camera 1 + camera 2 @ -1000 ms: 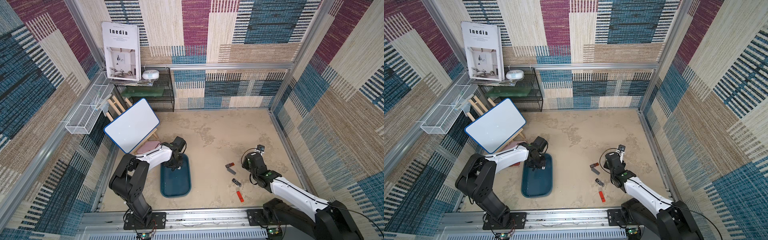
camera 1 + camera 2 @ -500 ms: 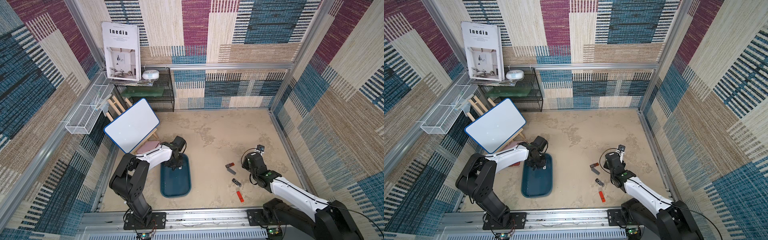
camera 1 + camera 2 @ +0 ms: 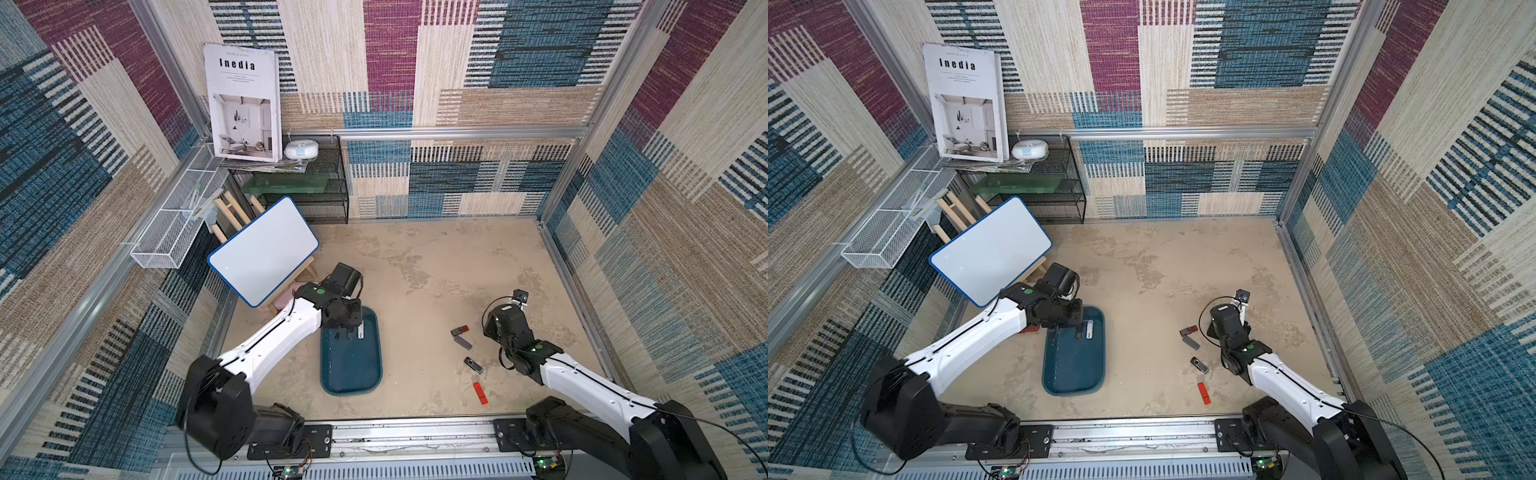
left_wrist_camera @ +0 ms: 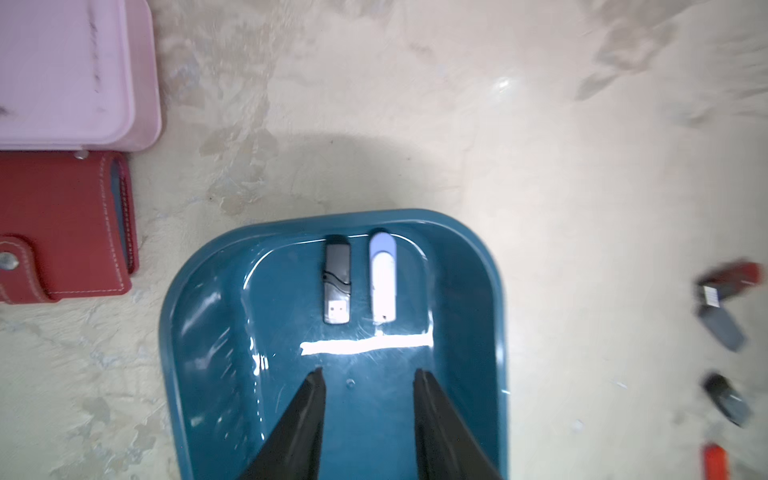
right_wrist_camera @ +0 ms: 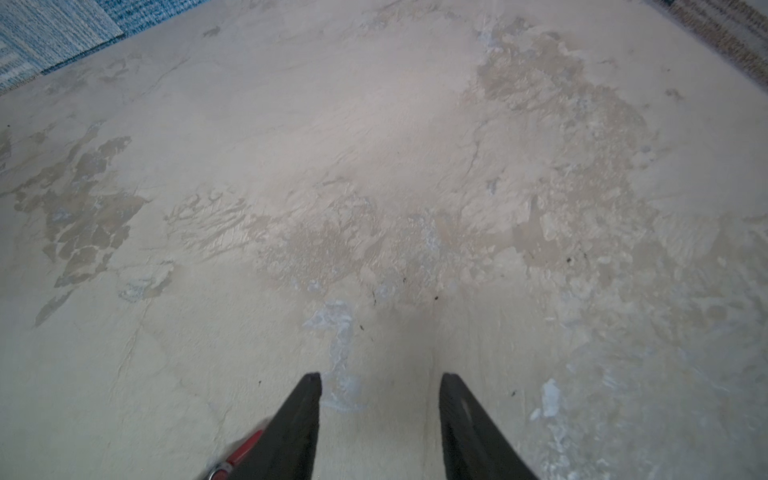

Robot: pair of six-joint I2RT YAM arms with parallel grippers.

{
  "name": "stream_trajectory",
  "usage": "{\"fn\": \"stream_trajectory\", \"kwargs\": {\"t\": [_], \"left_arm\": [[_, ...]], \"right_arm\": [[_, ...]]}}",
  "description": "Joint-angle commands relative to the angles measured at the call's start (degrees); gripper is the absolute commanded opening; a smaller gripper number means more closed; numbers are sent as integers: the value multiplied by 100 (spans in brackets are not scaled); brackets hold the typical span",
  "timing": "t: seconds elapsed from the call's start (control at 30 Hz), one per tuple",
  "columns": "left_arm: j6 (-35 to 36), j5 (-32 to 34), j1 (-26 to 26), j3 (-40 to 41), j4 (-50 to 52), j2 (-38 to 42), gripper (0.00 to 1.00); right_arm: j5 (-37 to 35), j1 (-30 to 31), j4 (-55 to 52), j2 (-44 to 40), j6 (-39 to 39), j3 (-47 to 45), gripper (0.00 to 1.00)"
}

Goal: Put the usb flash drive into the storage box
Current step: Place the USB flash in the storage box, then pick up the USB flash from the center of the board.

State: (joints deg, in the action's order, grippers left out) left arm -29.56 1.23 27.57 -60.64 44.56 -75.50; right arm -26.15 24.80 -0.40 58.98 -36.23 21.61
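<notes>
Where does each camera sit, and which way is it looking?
Top views: high above the robot's base, looking down on the whole table; left arm and right arm show.
Left wrist: on the left arm, looking down into the storage box at a dark flash drive and a white flash drive; the open left tool shows.
Right wrist: on the right arm, looking low across the table; the open right tool shows.
Shared: top views and left wrist both show the storage box and white flash drive.
</notes>
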Motion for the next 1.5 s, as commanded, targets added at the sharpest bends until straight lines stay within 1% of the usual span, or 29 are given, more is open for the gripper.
{"fn": "stream_trajectory", "kwargs": {"t": [0.0, 0.03, 0.07, 0.17, 0.23, 0.3, 0.33, 0.4, 0.47, 0.57, 0.7, 0.87, 1.1, 1.2, 1.33, 1.47], "left_arm": [[111, -381, 2, -129, 618, 661, 45], [185, -412, 6, -133, 735, 901, 46], [252, -444, 8, -89, 822, 1129, 48], [490, -560, 3, 72, 1055, 1698, 49], [647, -677, 3, 243, 1097, 2018, 49], [748, -747, 2, 472, 1063, 2263, 50], [686, -757, 6, 621, 965, 2396, 50], [681, -1031, 36, 742, 772, 2543, 51], [760, -1178, 46, 714, 773, 2614, 51], [709, -1119, 54, 816, 670, 2759, 52], [720, -1161, 88, 817, 669, 2786, 52], [709, -1104, 139, 826, 677, 2804, 52], [716, -1111, 169, 826, 674, 2766, 53], [716, -1141, 170, 817, 670, 2720, 53], [719, -1147, 170, 826, 673, 2733, 52], [713, -1128, 175, 835, 673, 2744, 52]], "right_arm": [[625, 7, -280, 26, 181, 293, 52], [909, 8, -445, 44, 229, 375, 52], [1368, 12, -626, 60, 481, 490, 52], [2149, 16, -1403, 79, 289, 693, 52], [2512, 14, -1916, 40, 129, 735, 52], [2715, 37, -2290, -58, 36, 732, 52], [2840, 94, -2341, -146, -47, 685, 53], [3102, 210, -2419, -241, -207, 642, 53], [3087, 291, -2531, -246, -227, 640, 55], [3034, 322, -2520, -198, -278, 593, 56], [2965, 340, -2503, 134, -251, 617, 58], [3100, 376, -2350, 357, -244, 469, 59], [3309, 709, -2436, 155, -428, 288, 59], [3294, 857, -2536, 157, -516, 298, 59], [3047, 1181, -2742, 207, -690, 393, 58], [2534, 1502, -2956, 373, -948, 482, 54]]}}
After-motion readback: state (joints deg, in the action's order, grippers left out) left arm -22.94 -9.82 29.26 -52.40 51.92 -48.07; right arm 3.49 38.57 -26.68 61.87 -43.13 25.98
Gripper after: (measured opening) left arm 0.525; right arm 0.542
